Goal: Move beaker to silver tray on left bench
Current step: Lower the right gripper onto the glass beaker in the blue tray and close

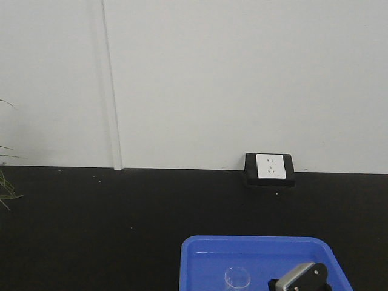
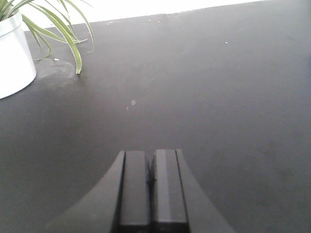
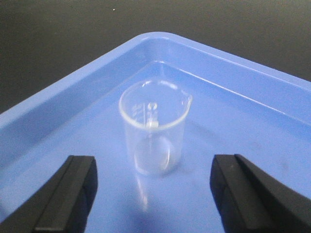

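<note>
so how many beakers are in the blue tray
1. The beaker stands upright in the blue tray, ahead of the open right claw; more may sit outside the frames.

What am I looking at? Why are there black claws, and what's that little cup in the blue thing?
It's a robot with two arms, and each picture comes from one of its cameras. The first looks forward over a black bench to a wall socket. The second is on the left wrist: the left end effector is shut and empty, near a plant. The third is on the right wrist: the right end effector is open, facing a clear beaker that stands in a blue tray. Nothing is held.
</note>
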You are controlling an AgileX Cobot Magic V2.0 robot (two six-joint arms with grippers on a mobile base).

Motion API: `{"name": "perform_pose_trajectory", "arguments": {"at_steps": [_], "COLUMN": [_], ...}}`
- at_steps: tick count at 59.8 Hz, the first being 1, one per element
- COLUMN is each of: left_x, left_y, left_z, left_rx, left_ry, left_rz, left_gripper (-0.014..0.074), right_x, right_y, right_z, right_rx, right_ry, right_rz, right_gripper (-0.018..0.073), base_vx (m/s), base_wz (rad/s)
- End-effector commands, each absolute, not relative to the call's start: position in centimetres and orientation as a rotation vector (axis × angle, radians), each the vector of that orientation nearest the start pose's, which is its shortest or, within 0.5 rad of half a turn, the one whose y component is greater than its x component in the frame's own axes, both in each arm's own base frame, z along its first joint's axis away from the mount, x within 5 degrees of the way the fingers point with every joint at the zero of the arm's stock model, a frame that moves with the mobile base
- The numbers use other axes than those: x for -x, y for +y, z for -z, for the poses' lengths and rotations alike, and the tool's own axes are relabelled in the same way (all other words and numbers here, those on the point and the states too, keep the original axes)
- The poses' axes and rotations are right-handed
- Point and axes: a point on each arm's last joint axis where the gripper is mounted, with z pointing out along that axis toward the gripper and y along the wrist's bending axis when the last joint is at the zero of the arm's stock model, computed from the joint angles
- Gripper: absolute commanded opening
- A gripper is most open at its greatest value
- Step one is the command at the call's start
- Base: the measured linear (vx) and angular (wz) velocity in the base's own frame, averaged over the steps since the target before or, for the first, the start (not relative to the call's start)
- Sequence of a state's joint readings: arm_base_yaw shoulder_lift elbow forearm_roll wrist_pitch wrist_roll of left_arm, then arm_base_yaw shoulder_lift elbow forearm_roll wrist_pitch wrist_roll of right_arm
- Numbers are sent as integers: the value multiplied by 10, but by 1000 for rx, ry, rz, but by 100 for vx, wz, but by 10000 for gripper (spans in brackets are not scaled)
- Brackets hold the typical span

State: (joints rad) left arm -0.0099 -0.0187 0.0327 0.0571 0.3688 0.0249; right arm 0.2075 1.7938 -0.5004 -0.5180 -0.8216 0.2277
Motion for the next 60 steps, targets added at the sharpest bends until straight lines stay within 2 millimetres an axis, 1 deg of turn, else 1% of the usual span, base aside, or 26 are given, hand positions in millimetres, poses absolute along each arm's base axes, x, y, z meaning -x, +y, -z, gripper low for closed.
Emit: {"name": "perform_pose_trajectory", "arguments": {"at_steps": [1, 8, 19, 27, 33, 40, 45, 48, 54, 57, 59, 60], "left_x": [-54, -54, -54, -54, -54, -54, -54, -54, -54, -54, -54, -54], "left_y": [1, 1, 1, 1, 1, 1, 1, 1, 1, 1, 1, 1], "left_z": [-170, -170, -170, -170, -170, -170, -170, -170, -170, -170, -170, -170], "left_rx": [-70, -70, -70, -70, -70, -70, -70, -70, -70, -70, -70, -70], "left_ry": [1798, 1798, 1798, 1798, 1798, 1798, 1798, 1798, 1798, 1798, 1798, 1798], "left_rz": [-57, -57, -57, -57, -57, -57, -57, -57, -57, -57, -57, -57], "left_gripper": [1, 1, 1, 1, 1, 1, 1, 1, 1, 1, 1, 1], "right_x": [-294, -312, -336, -350, -354, -353, -353, -353, -351, -349, -348, -347], "right_y": [104, 117, 132, 137, 137, 136, 136, 136, 138, 139, 139, 139], "right_z": [-140, -132, -120, -113, -112, -109, -111, -116, -132, -145, -152, -157], "right_rx": [549, 593, 615, 623, 626, 633, 631, 619, 633, 662, 679, 675], "right_ry": [1806, 1796, 1784, 1777, 1799, 1828, 1835, 1827, 1790, 1765, 1768, 1766], "right_rz": [-437, -436, -451, -450, -433, -420, -417, -430, -457, -460, -459, -463], "right_gripper": [544, 544, 544, 534, 487, 388, 289, 218, 85, 14, -17, -17], "base_vx": [0, 0, 0, 0, 0, 0, 0, 0, 0, 0, 0, 0], "base_wz": [0, 0, 0, 0, 0, 0, 0, 0, 0, 0, 0, 0]}}
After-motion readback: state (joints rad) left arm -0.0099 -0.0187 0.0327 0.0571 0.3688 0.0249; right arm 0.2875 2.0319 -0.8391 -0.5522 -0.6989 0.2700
